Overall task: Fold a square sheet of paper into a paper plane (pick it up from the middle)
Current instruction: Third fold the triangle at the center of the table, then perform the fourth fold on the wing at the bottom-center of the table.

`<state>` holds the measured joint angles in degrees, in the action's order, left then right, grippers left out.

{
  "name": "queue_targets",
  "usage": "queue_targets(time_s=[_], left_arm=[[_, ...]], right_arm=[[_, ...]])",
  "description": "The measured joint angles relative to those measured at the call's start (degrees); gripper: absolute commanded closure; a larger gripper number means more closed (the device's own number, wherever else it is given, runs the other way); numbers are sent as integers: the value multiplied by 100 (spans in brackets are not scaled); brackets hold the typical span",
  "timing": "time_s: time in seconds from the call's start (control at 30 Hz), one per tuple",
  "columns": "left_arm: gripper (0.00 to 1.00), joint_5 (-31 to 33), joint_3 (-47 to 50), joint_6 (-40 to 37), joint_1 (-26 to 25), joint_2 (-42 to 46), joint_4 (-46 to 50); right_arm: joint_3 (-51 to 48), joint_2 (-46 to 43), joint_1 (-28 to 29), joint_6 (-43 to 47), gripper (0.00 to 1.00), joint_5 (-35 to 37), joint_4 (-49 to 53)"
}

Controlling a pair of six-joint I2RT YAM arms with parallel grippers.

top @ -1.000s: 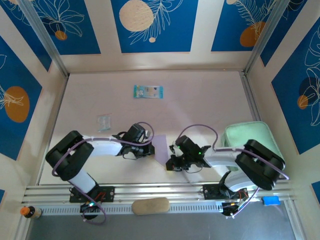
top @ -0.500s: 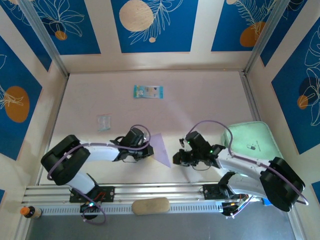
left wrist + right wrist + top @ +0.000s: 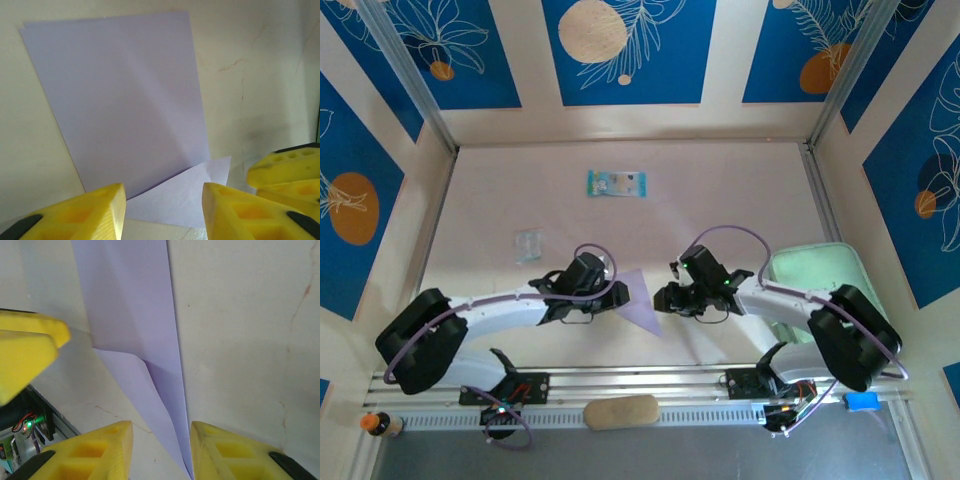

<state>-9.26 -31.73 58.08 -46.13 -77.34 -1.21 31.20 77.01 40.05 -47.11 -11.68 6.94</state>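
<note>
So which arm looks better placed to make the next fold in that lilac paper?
Probably left. The left end effector, open, has a folded flap of the lilac paper right between its jaws, the broad sheet ahead. The right end effector hangs open over the narrow pointed end.

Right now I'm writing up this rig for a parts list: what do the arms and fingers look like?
The left arm and right arm match: white links, bulky black joints, a thin lilac cable looping along each. The fingers are bright yellow wedges with moulded square pockets and black patches.
</note>
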Motion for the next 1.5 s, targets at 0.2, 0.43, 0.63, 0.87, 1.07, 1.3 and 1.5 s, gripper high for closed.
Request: queue_targets(time_s=[0.2,0.43,0.63,0.87,1.07,1.3,1.5], left_arm=[[53,-210,9,-105,315,15,83],[53,-522,17,-120,570,-83,33],[53,-629,50,-120,627,-101,-2],[46,-859,50,-109,704,-297,-155],[42,-1047,50,-55,802,-323,-378],[42,-1193,48,11,831,-498,-570],[44,-1333,48,68,841,-778,-763]], right_arm=[[323,629,-2,133,67,-256,-173],[667,1143,-15,326,72,-382,-284],[708,1250,-46,417,82,-404,-308],[612,1047,-188,472,91,-527,-376],[326,697,-378,433,92,-800,-686],[57,520,-562,358,93,-1043,-953],[-42,490,-634,284,93,-1174,-1130]])
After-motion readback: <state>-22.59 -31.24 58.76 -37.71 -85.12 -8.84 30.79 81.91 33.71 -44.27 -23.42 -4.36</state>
